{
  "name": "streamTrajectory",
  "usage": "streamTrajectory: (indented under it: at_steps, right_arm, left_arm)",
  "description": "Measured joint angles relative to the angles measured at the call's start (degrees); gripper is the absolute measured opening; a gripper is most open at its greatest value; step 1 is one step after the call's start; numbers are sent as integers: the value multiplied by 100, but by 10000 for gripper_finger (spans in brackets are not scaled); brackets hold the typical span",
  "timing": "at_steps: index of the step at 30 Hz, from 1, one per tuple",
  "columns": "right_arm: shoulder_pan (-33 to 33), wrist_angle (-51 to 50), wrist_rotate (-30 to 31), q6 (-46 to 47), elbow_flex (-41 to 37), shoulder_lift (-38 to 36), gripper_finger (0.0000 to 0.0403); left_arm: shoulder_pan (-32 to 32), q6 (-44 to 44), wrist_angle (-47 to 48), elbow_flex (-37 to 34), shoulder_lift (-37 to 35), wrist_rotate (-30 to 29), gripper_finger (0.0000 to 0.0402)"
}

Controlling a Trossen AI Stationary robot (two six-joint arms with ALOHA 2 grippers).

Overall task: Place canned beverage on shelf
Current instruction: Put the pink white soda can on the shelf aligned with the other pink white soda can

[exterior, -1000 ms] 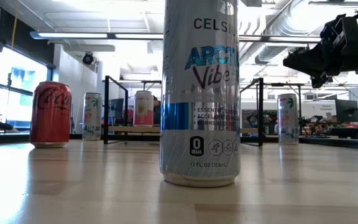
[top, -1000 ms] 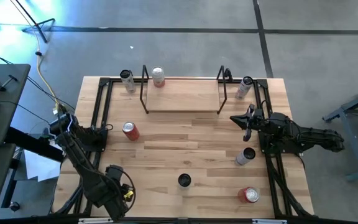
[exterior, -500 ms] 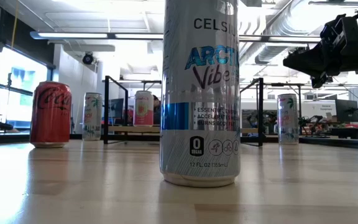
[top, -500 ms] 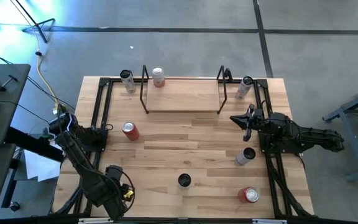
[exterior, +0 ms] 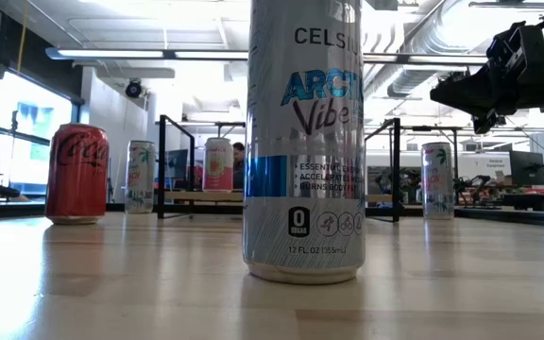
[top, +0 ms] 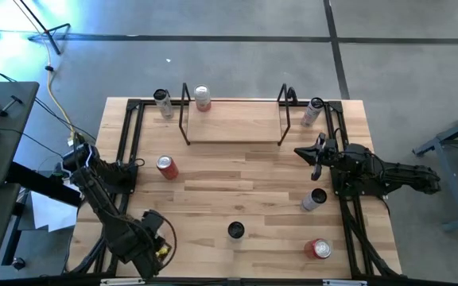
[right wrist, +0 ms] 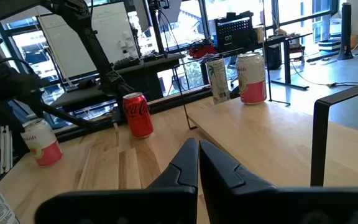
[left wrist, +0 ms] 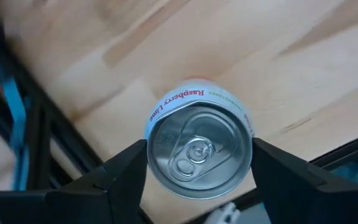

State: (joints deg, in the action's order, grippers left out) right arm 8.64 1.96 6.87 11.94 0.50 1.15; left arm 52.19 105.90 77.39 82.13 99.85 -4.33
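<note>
My left gripper (top: 151,232) is at the table's near left corner, closing on a white-and-pink can marked Raspberry Lime (left wrist: 199,155). The gripper hides the can in the high view. The can also shows far off in the right wrist view (right wrist: 41,143). The shelf (top: 233,125), a light-wood platform with a black upright at each end, stands at the far middle. A pink can (top: 203,98) stands on its left end. My right gripper (top: 315,155) is shut and empty, above the table's right side, near the shelf's right upright. My left gripper is closing at the can's top rim (left wrist: 149,146), one finger at each of two opposite sides. The fingers come from above, pointing down. The can is upright, its pull-tab top up. Whether its base is on the table does not show.
Loose cans stand on the table: a red cola can (top: 166,166), a tall silver can (top: 235,230) at the near middle, a grey can (top: 314,199), a red can (top: 319,249), and one at each far corner (top: 162,102) (top: 313,110). Black frame rails run along both sides.
My left gripper has shifted a little toward the table's right edge, closing on the can. My right arm has kept still.
</note>
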Motion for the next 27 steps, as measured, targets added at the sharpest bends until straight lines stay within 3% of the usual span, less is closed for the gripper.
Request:
streamTrajectory:
  at_steps: [17,27]
  right_arm:
    - [-2,0,0,0,0,0,0]
    - [-2,0,0,0,2,2,0]
  left_arm:
    - [-630,-4251,-107,-11,24,-1241,234]
    - [-816,-5096,-376,-31,49,-1863,233]
